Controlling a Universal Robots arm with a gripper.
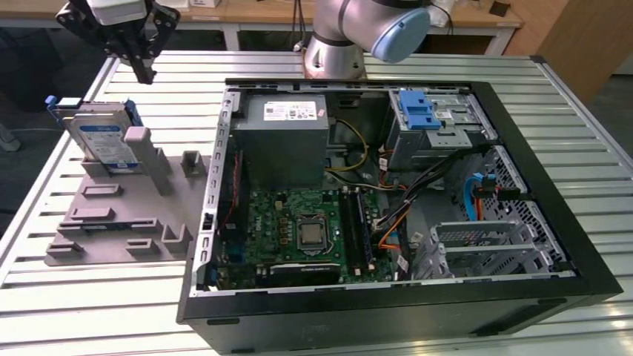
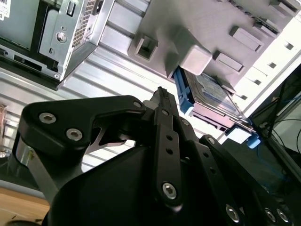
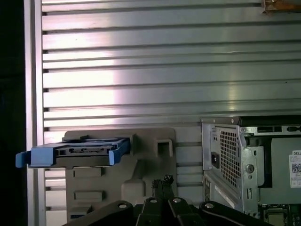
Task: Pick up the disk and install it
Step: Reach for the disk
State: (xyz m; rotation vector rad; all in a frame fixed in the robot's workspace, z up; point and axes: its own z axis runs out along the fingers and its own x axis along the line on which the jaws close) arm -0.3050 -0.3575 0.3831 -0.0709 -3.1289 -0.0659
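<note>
Hand: the black metal hand [image 1: 147, 73] hangs over the far part of the surface, at the exterior view's left. Its fingertips [image 2: 162, 96] are pressed together, with nothing between them.
Disk: the disk [image 1: 104, 139], a flat silver-grey hard drive with a white-and-blue label and a blue plastic frame, stands on its edge just below the hand and apart from it. In the first wrist view its upper blue edge [image 3: 77, 151] is seen from above.
Why upright: I judge it stands so that its upper edge is free and can be taken from above.
Holder: a pale grey moulded plastic holder [image 1: 109, 215] with slots and posts lies flat on the surface. One slot and a post keep the disk from falling.
Case: a black computer case [image 1: 396, 297] lies on its side just beside the holder, its side panel off, so the inside is open from above.
Bay: a grey metal drive cage with a blue plastic latch [image 1: 428, 111] sits in the far part of the case, well apart from the disk.
Surface: ribbed aluminium surface [image 1: 89, 319] carries all of these.
Progress: the disk is not yet picked up.
</note>
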